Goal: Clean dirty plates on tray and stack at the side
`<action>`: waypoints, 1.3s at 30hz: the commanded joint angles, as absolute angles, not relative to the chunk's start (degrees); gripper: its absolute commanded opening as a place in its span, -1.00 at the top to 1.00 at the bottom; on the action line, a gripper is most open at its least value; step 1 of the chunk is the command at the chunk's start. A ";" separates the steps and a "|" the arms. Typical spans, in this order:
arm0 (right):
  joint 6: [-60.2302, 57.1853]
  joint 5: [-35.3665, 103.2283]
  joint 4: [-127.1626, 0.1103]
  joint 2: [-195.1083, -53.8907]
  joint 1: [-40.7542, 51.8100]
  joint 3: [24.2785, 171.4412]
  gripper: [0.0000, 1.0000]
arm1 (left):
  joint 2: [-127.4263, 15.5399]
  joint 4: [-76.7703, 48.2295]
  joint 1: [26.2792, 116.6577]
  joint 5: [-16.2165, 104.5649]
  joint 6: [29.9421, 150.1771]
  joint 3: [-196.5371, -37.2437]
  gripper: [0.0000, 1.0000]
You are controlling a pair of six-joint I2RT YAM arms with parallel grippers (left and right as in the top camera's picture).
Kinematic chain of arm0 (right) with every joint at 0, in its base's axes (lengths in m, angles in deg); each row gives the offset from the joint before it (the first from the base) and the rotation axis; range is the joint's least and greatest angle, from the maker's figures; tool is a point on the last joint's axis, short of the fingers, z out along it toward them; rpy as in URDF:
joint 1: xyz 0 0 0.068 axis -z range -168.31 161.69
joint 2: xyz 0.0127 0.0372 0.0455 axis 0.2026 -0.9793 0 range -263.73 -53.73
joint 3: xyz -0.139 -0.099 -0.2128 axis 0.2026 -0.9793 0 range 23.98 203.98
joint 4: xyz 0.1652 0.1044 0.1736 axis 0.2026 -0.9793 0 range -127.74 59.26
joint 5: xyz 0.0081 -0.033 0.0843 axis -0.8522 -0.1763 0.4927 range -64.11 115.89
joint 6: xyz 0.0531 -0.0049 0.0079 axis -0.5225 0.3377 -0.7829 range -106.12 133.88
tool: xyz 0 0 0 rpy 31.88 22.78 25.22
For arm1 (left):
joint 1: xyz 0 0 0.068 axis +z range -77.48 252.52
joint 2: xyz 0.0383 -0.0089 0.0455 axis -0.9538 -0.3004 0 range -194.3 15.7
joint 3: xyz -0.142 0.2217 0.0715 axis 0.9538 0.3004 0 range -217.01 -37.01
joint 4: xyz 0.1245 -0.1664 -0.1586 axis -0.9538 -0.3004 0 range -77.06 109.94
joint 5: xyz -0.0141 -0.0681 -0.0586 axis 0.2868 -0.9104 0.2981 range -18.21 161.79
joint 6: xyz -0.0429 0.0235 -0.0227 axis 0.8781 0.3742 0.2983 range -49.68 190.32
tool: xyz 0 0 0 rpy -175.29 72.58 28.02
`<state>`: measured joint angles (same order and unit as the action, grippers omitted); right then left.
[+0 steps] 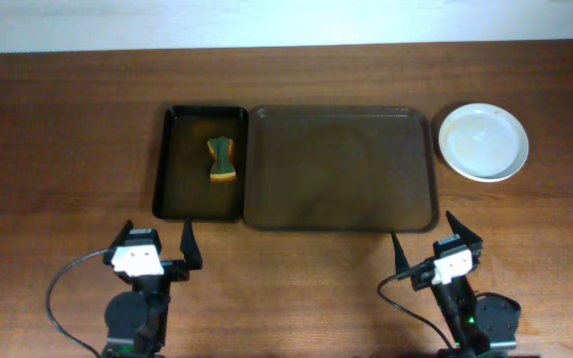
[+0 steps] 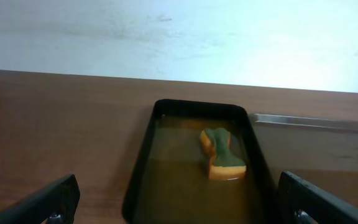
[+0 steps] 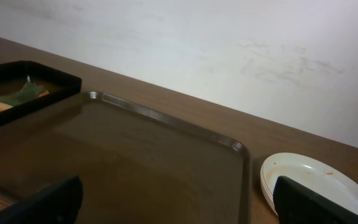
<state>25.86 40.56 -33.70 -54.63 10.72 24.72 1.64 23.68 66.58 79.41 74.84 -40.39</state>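
Inspector: Left gripper (image 1: 157,239) and right gripper (image 1: 427,237), nearest the lens: state?

Technician: Both stand wide open and hold nothing. Each hangs over the near part of the bench (image 1: 58,129), apart from every object.

Inspector: Location of the plates (image 1: 482,142)?

Technician: White and stacked, they rest on the bench just right of the tray (image 1: 341,169), near its far right corner and not touching it. The right wrist view shows several rims one above another; the count is uncertain. A small orange speck marks the top plate.

Inspector: Surrounding items and obstructions?

Technician: A narrower black tray (image 1: 163,164) sits against the left side of the tray. It carries a waisted yellow sponge (image 1: 223,161) with a green face, apparently in shallow liquid. The tray's near rim runs just ahead of the right gripper, and the black tray's near rim just ahead of the left. A black cable (image 1: 58,288) loops beside the left arm.

Inspector: Surface and room?

Technician: The bench is dark reddish-brown wood grain. A plain white wall (image 1: 286,20) bounds its far edge.
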 commanded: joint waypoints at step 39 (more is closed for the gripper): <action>25.62 40.89 -33.90 -54.37 10.15 24.30 -0.97 | 15.41 15.79 68.24 78.01 70.05 -37.53 -0.99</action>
